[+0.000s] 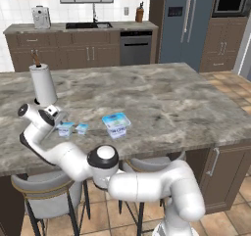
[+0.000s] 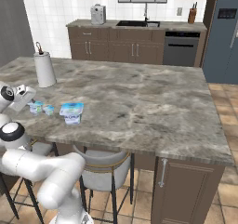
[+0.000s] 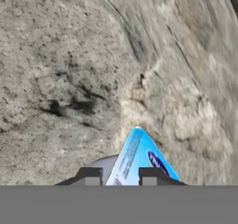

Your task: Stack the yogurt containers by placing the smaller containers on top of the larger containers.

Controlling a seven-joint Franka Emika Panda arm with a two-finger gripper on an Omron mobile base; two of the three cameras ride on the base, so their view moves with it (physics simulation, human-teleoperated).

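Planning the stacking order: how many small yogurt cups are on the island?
2: one small cup sits right by the fingers, the other cup between it and the large tub.

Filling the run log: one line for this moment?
stage: approach | jaws over small cup | second cup beside | tub unstacked, on counter

Paper towel roll (image 1: 43, 84) crowds behind 2 small cups (image 1: 72, 129); counter (image 1: 171, 98) rightward open.

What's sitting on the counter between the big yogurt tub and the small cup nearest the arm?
The other small yogurt cup sits between the big tub and the small cup by the arm, seen in both base views.
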